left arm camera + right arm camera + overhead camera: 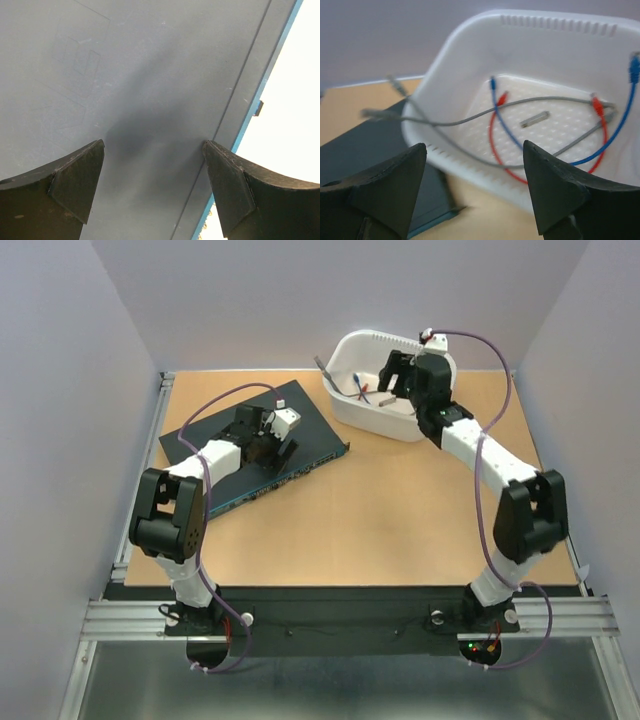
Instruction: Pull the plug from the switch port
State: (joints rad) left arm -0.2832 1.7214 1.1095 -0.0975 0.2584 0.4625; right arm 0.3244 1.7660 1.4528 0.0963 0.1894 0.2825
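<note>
Tan tabletop (400, 520), pale walls all round. The switch (318, 432) lies angled on it, port edge facing the arm bases. You have the left gripper (152, 147) low over the switch's top, jaws spread, pinching nothing. To the switch's right sits the white tub (350, 410); the right gripper (475, 150) hangs over it, jaws also spread and empty. Red cable (492, 135), blue cable (507, 130) and grey cable (470, 117) lie inside. The grey one drapes over the rim toward the switch, so it could catch a finger and drag the tub. You cannot tell whether any port holds a plug; check that.
</note>
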